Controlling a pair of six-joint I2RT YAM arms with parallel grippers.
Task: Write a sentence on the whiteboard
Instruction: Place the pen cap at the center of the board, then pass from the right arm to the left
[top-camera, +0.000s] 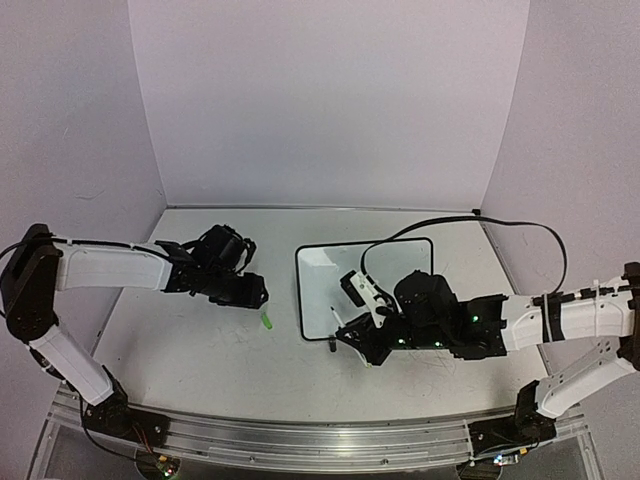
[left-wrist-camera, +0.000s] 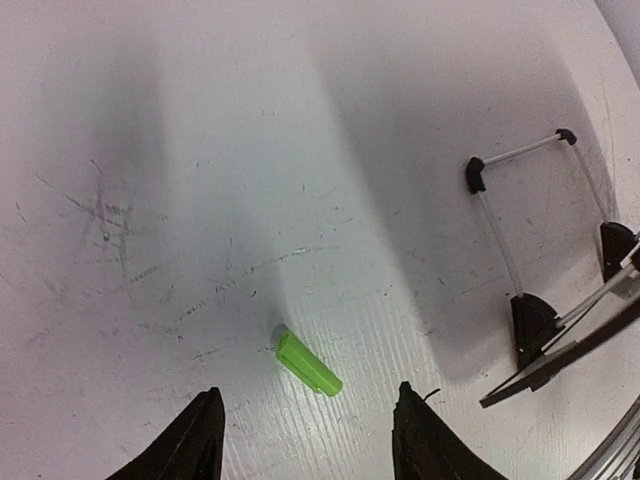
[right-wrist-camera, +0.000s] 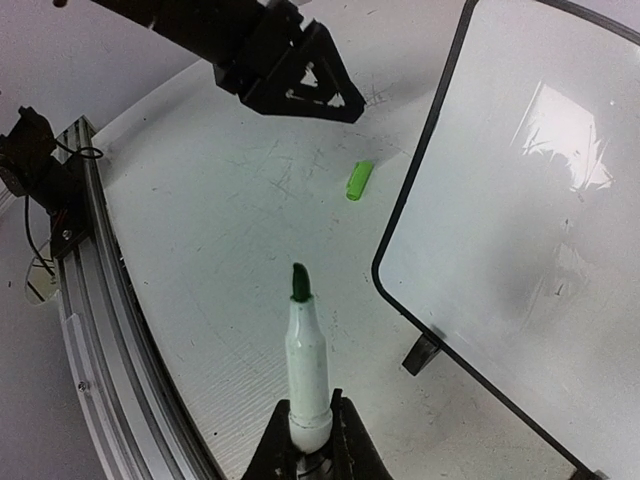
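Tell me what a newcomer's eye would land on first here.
The small bright green plastic cap lying loose on the white table, just ahead of the open left end effector, stands out first. Next comes the white marker with a green tip clamped in the right end effector, beside the glossy black-framed whiteboard, which shows no writing.

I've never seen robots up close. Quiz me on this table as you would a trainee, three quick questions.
1. True or false: no writing shows on the whiteboard.
2. What does the right pincer hold? A) a green marker, uncapped; B) an eraser; C) nothing.
3. Which pincer is open, with the loose green cap lying on the table near it?

Key: 1 true. 2 A. 3 the left pincer.
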